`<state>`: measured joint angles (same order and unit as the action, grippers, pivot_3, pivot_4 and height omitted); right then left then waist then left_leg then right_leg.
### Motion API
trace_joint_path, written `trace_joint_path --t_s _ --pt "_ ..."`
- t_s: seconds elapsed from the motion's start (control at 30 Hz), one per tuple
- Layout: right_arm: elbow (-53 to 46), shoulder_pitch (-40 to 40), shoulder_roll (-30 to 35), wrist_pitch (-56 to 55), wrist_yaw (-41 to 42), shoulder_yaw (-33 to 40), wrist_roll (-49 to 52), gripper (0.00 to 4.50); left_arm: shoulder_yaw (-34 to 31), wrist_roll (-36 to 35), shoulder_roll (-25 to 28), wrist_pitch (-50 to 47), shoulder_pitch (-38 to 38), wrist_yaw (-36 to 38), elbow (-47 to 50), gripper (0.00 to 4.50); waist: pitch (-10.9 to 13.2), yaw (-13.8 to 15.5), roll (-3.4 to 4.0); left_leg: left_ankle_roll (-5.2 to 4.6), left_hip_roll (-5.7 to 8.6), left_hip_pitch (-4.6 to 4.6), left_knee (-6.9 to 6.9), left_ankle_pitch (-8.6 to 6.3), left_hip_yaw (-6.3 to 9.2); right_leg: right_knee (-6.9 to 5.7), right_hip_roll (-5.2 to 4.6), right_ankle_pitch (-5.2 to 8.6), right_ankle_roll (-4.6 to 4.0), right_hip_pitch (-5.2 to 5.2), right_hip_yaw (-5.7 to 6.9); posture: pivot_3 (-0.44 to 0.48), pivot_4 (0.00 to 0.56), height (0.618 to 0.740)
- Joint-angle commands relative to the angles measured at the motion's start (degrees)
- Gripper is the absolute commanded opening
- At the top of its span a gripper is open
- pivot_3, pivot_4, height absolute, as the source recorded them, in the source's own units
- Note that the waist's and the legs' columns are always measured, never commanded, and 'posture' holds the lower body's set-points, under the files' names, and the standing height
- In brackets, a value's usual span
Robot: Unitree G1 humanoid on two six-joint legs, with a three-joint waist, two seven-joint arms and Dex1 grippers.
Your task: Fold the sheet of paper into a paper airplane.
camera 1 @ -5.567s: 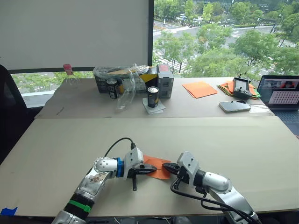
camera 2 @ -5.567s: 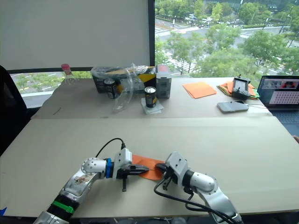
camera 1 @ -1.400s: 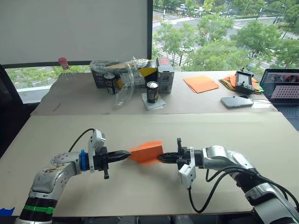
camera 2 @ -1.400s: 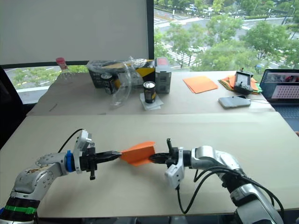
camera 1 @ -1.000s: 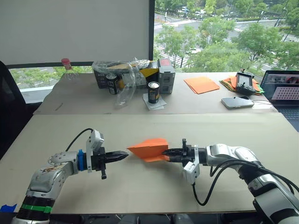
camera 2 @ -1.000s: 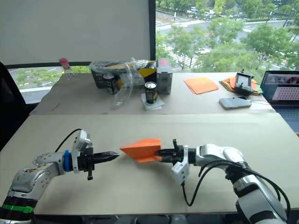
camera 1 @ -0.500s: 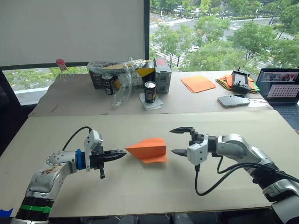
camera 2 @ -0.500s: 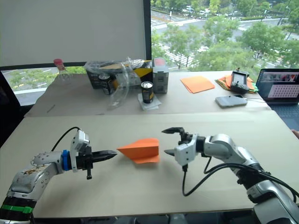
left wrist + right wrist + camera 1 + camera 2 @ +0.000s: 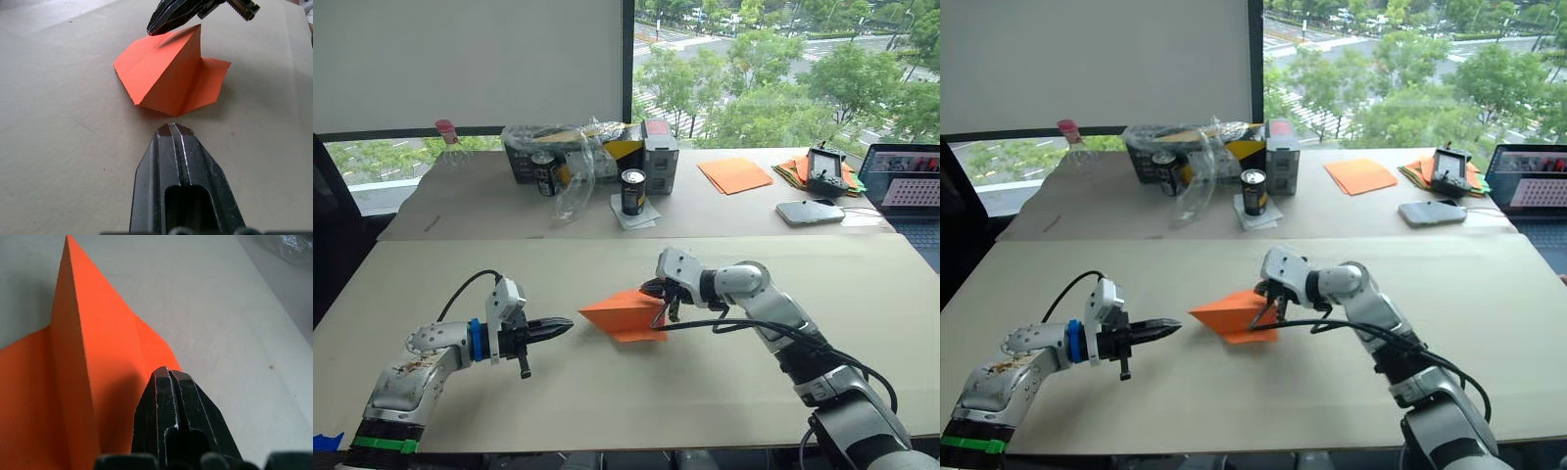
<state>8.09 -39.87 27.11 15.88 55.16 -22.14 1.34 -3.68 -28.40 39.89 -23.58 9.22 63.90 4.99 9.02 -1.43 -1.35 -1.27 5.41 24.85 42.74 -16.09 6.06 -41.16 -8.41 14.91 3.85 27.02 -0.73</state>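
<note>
The bright-orange folded paper airplane [image 9: 625,313], a pointed wedge with layered flaps, lies on the pale beige tabletop [image 9: 626,392], its nose pointing toward the left claw [image 9: 566,322]. One flap stands raised along a centre ridge while another lies flat on the surface.

The left claw, two black fingers clenched together on nothing, hovers low just beside the airplane's nose without touching it; a narrow strip of bare tabletop separates them in the left wrist view.

The right claw [image 9: 653,290] is clenched too, its black fingertips pressed together at the raised rear edge of the airplane, on the side away from the left claw. From the right wrist view the tips sit right against the orange flap, though whether any paper is pinched between them cannot be told.

Well beyond the airplane, across the tabletop, stand a dark drink can [image 9: 633,197] on a white napkin and a stack of smooth orange sheets [image 9: 734,175].
</note>
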Motion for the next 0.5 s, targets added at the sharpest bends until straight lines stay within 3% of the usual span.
trace_joint_path --t_s 0.03,0.5 --pt "-5.8 1.2 0.0 1.1 2.6 -0.8 0.8 0.05 -1.4 -0.3 0.6 0.9 0.2 0.0 1.0 0.00 0.0 0.1 0.00 0.00 0.00 0.01 0.00 0.00 0.00 0.00 0.00 -0.01 0.01 0.01 0.00 0.000 0.150 0.670" --pt "-19.7 11.9 2.4 7.2 4.4 -2.0 0.7 0.05 0.9 -0.2 0.4 0.2 2.4 1.8 0.3 0.00 0.0 0.6 0.00 0.02 0.01 0.02 0.01 0.01 0.01 0.00 -0.01 -0.03 0.01 0.01 0.01 0.000 0.150 0.670"
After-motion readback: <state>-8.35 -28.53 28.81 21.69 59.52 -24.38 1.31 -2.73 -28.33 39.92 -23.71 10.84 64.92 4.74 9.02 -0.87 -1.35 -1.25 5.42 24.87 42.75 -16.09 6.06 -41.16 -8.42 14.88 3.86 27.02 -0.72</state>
